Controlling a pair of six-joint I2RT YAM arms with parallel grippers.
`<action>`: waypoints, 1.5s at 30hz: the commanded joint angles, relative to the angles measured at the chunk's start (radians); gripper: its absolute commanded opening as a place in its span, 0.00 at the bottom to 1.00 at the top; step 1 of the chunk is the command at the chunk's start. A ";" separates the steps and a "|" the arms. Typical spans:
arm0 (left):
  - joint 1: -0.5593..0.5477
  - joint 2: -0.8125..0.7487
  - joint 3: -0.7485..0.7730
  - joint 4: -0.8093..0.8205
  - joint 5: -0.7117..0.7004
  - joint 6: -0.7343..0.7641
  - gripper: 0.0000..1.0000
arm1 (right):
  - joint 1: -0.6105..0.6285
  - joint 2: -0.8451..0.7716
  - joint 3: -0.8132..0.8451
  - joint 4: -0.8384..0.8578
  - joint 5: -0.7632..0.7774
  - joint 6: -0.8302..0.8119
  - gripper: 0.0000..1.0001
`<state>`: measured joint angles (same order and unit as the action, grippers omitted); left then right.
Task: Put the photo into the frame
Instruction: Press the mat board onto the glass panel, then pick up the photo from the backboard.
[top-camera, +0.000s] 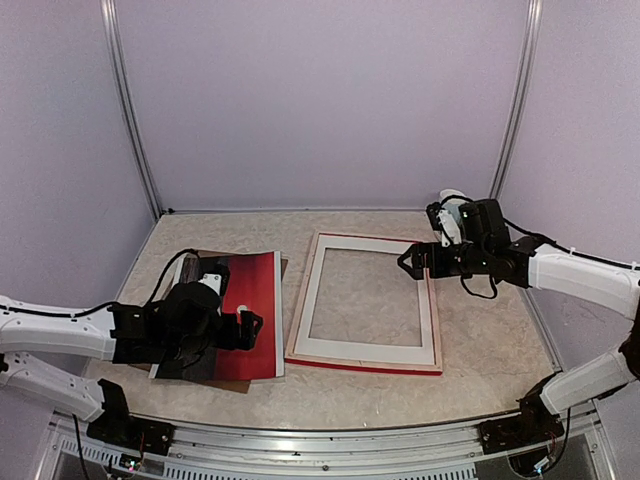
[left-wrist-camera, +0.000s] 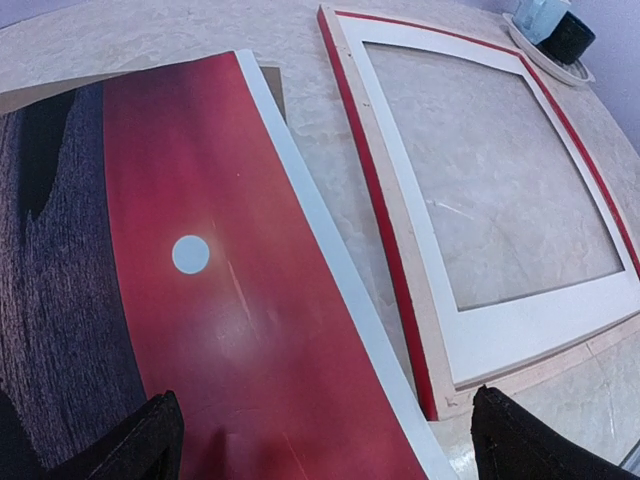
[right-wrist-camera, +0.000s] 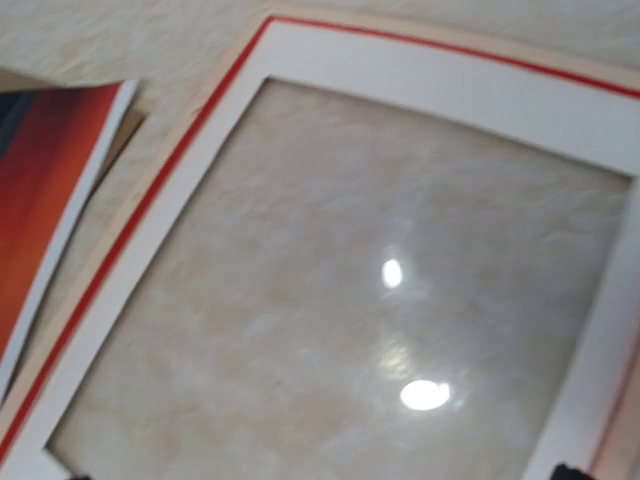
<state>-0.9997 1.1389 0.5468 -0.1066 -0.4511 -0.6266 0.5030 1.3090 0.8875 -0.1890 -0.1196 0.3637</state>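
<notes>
Two claws stand with jaws apart, gripping nothing. The left claw (top-camera: 252, 330) hangs over the photo (top-camera: 255, 300), which lies flat just left of the frame (top-camera: 364, 366) on a brown backing board (top-camera: 284, 264), probably set to lift the print's near edge. The right claw (top-camera: 407, 263) hovers at the frame's far right corner, seemingly ready to steady it. The frame rests flat on the table (top-camera: 470, 370), white mat (top-camera: 304, 315) inside, open to receive the print.
</notes>
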 joint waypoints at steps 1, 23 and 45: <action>-0.065 -0.034 -0.018 -0.047 -0.034 0.084 0.99 | -0.001 -0.002 -0.013 0.039 -0.090 -0.006 0.99; -0.326 0.393 0.183 -0.212 -0.159 0.078 0.97 | -0.001 -0.025 -0.079 0.025 -0.091 -0.015 0.99; -0.377 0.587 0.305 -0.367 -0.290 -0.009 0.73 | -0.001 0.008 -0.092 0.032 -0.126 0.000 0.99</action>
<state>-1.3705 1.6787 0.8219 -0.4252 -0.7013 -0.6285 0.5030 1.3090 0.8032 -0.1726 -0.2314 0.3588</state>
